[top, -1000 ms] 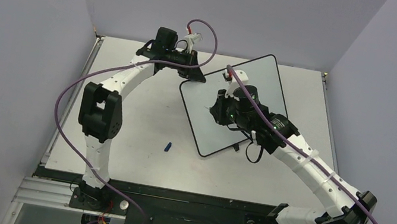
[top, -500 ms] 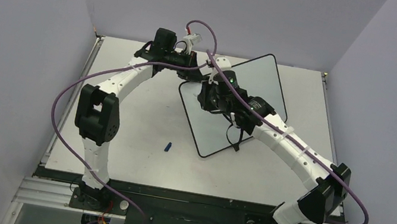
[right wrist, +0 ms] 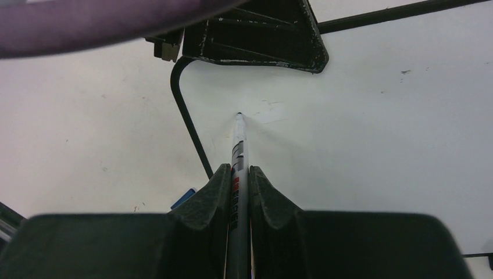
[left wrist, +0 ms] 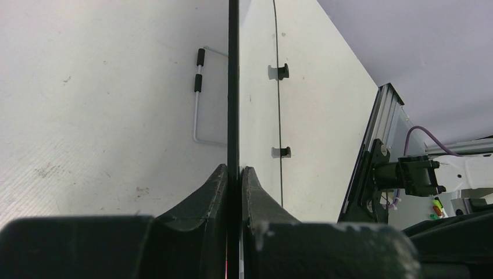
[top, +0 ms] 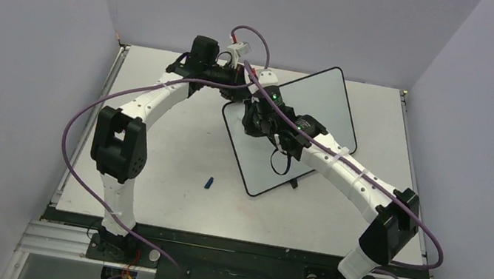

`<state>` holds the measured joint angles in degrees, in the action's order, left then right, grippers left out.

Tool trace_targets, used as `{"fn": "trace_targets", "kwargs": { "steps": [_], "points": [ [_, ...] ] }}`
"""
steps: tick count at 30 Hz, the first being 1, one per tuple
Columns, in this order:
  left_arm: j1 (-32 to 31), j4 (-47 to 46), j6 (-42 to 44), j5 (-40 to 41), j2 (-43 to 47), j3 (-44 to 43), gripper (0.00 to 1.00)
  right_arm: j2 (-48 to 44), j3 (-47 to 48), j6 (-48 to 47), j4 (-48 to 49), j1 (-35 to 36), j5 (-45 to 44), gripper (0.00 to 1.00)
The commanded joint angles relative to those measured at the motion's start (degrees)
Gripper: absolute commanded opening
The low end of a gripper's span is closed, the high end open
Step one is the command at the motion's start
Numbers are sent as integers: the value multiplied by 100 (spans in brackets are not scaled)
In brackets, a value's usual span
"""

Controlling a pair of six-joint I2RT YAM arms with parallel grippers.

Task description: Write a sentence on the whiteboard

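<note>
1. Nearest the arms, a small blue cap (top: 209, 182) lies loose on the white table (top: 184, 137), well apart from the action.
2. Mid-table sits the whiteboard (top: 325, 99), a glossy white rectangle with a thin black frame, turned at an angle. No writing shows on it yet.
3. The right gripper (right wrist: 238, 171) has its jaws pinched on a slim grey marker (right wrist: 239, 139), whose tip touches the board near a corner.
4. Farthest, the left gripper (left wrist: 234, 172) clamps its jaws on the frame edge. It's a sensible hold: the board looks light, stiff and slick, and likely to skid under pen pressure.
</note>
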<state>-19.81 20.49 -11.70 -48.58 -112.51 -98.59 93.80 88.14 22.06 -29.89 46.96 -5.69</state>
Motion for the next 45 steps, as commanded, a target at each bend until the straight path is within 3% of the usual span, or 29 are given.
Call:
{"fn": "trace_targets", "kwargs": {
  "steps": [1, 22, 23, 25, 37, 45],
  "points": [
    [-84, -209, 479, 27, 335, 78, 0, 61, 287, 61, 239, 31, -244, 0],
    [-119, -239, 454, 67, 352, 60, 0, -500, -865, 273, 358, 39, -192, 0],
    [-124, -239, 457, 68, 352, 59, 0, -1104, -914, 283, 351, 41, -177, 0],
    [-127, -239, 457, 74, 359, 65, 0, -693, -958, 293, 319, 37, -175, 0],
    [-178, -220, 546, 86, 431, 108, 0, -917, -443, 246, 165, 52, -121, 0],
    [-198, -278, 576, 93, 562, 197, 0, -532, 75, 191, 192, 50, -103, 0]
  ]
}}
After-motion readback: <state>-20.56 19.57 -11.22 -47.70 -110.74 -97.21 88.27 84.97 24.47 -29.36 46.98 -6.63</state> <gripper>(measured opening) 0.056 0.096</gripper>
